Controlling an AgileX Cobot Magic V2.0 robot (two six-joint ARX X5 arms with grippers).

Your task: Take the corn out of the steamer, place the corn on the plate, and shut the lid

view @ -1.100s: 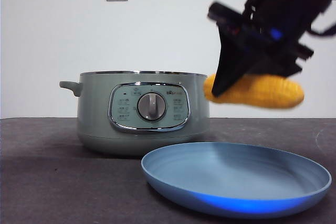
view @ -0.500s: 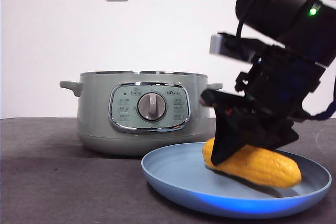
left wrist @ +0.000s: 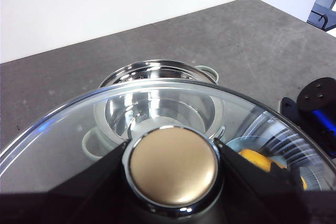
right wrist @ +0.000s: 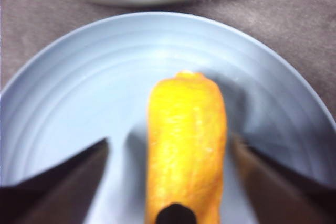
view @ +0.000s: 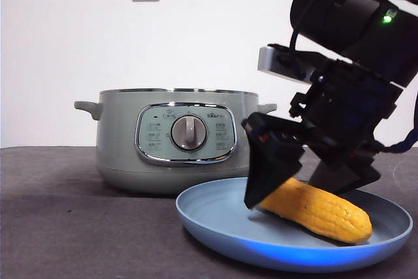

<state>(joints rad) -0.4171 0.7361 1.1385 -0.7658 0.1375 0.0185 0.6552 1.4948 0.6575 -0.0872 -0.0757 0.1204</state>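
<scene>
With the steamer [view: 176, 140] uncovered:
corn [view: 317, 210]: lying on plate [view: 222, 217]
right pincer [right wrist: 170, 153]: spread, straddling corn, not touching
left pincer [left wrist: 173, 153]: pinching lid [left wrist: 68, 129] knob, off to side of steamer

Pot [view: 176, 138] mouth stands uncovered and unobstructed from above. Right gripper [view: 307, 184], fingers spread clear of the corn [view: 317, 210], crowds the plate [view: 215, 217]. Left gripper [left wrist: 173, 203] holds the lid [left wrist: 68, 129] off to the side of the pot. Surface [view: 72, 227] beside the plate lies free.

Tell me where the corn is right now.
The corn lies on the blue plate, right of the steamer, between the right gripper's open jaws.
</scene>
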